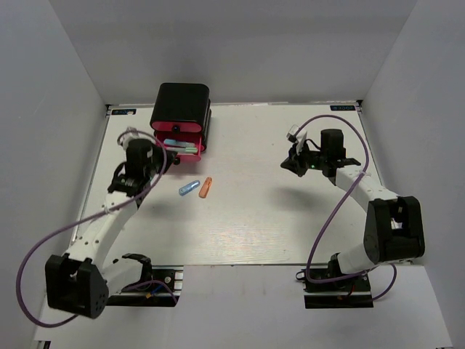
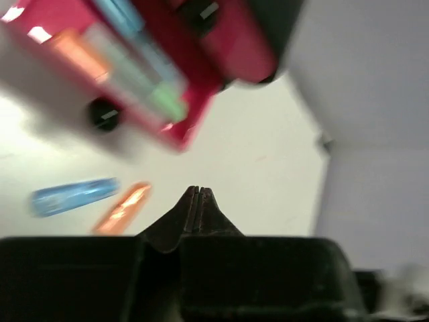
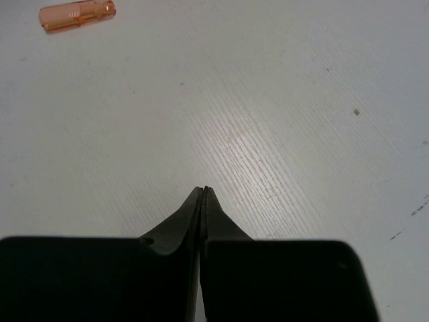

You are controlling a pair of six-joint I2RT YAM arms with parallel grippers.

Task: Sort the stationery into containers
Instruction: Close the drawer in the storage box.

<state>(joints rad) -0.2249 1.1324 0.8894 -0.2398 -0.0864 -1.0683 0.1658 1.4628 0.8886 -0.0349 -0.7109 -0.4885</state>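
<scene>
A glossy black cabinet stands at the back left of the table. One pink drawer is pulled open; it holds several stubby pieces, light blue, green and orange. A blue piece and an orange piece lie on the table in front of it; they also show in the left wrist view, blue and orange. The orange piece shows in the right wrist view. My left gripper is shut and empty, in the air by the open drawer. My right gripper is shut and empty, above the table at the right.
Grey walls enclose the white table on three sides. A second pink drawer with a black knob shows above the open one. Purple cables loop beside both arms.
</scene>
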